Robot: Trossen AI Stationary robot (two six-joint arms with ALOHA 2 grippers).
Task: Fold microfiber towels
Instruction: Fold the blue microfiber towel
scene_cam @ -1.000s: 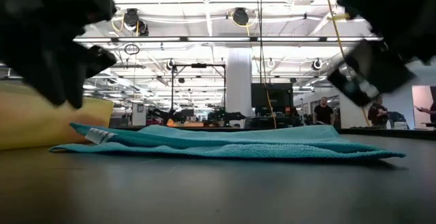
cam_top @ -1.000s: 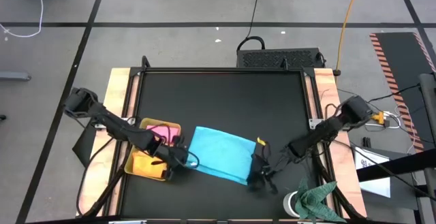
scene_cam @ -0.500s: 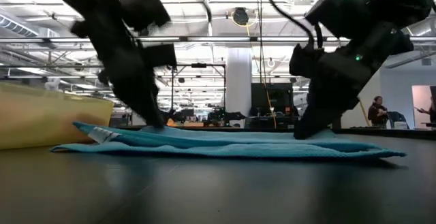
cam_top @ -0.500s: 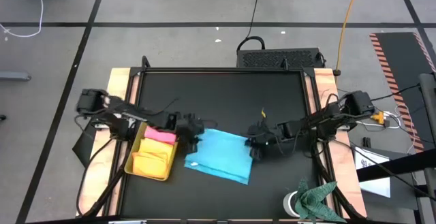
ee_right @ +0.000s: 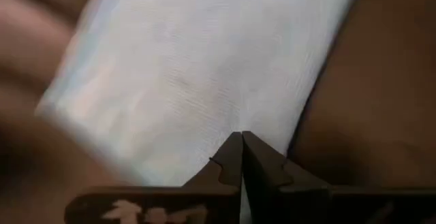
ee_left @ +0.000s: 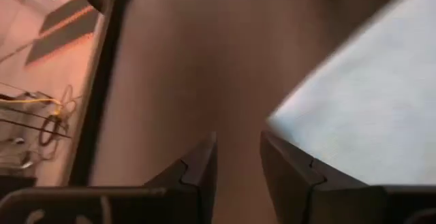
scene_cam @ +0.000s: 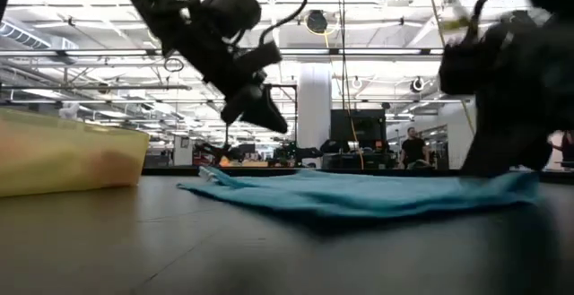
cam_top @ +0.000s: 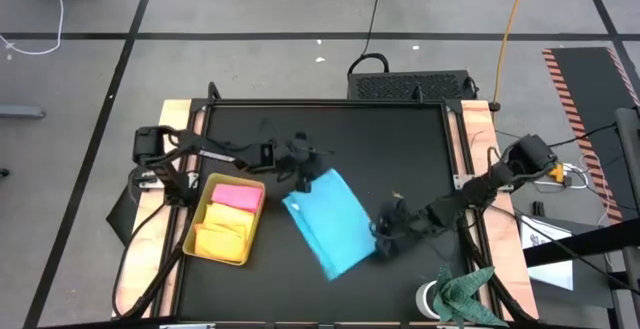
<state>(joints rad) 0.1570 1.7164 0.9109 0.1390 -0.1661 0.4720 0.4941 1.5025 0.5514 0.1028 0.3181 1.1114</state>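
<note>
Fingers of my right gripper (cam_top: 385,237) are pinched together on the near right edge of the light blue towel (cam_top: 330,218), lying mid-table beside the tray (cam_top: 200,223). My left gripper (cam_top: 306,161) hovers slightly parted above its far corner. I judge a clean fold needs both corners held level.

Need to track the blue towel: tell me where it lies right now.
In the high view the light blue towel lies flat near the table's middle, right of the yellow tray, between the left claw at its far corner and the right claw at its right edge.
</note>
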